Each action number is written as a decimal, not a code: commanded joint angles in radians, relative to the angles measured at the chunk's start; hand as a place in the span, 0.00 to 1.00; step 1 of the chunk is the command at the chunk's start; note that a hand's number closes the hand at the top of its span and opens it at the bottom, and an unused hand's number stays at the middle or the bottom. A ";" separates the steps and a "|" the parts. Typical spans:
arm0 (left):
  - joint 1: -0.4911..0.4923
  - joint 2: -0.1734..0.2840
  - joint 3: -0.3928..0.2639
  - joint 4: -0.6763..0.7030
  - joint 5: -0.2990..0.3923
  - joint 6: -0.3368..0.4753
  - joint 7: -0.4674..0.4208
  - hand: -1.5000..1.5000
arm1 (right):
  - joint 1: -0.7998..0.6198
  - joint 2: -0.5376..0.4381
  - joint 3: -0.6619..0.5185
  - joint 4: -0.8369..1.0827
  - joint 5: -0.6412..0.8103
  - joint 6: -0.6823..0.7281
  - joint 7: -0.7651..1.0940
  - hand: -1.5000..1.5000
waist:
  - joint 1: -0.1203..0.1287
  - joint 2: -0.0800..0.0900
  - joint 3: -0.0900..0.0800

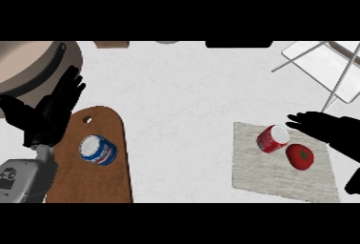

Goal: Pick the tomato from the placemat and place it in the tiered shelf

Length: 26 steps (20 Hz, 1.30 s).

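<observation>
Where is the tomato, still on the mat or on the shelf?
Still on the mat. The tomato lies on the placemat, beside a red can; the tiered shelf stands apart.

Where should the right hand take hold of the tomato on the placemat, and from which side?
Probably from above and the right: grip the tomato round its body. The red can lies close on its upper left, while the right hand, fingers open, hovers just beyond the placemat.
</observation>
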 commanded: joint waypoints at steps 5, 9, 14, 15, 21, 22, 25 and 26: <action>-0.022 -0.037 0.011 -0.030 -0.031 -0.002 0.055 0.50 | 0.091 0.027 -0.043 -0.066 0.133 0.023 0.000 0.00 | -0.005 -0.001 0.000; -0.022 -0.022 0.050 0.027 -0.029 -0.058 0.028 0.50 | 0.143 0.060 -0.059 0.012 0.211 -0.055 -0.103 0.00 | -0.004 0.000 0.000; 0.004 -0.033 0.064 -0.065 -0.045 -0.059 0.071 0.50 | 0.132 0.148 -0.073 0.047 0.286 -0.052 -0.100 0.00 | 0.002 0.000 0.000; 0.046 -0.085 0.043 -0.007 -0.068 -0.040 -0.031 0.50 | 0.112 0.132 -0.094 0.141 0.270 -0.092 -0.172 0.00 | 0.003 0.002 0.000; -0.011 -0.070 0.070 -0.050 -0.059 -0.062 0.092 0.50 | 0.081 0.245 -0.093 0.121 0.344 -0.043 -0.112 0.00 | 0.002 0.000 0.000; -0.009 -0.073 0.083 0.019 -0.081 -0.083 0.002 0.50 | 0.081 0.265 -0.091 0.106 0.363 -0.029 -0.093 0.00 | 0.001 0.001 0.000; -0.023 -0.108 0.068 0.047 -0.100 -0.066 -0.007 0.50 | 0.053 0.291 -0.076 0.248 0.418 -0.106 -0.166 0.00 | 0.002 0.002 0.000; -0.009 -0.065 0.108 -0.032 -0.058 -0.098 0.067 0.50 | 0.069 0.278 -0.104 0.208 0.407 -0.063 -0.167 0.00 | 0.003 0.000 0.000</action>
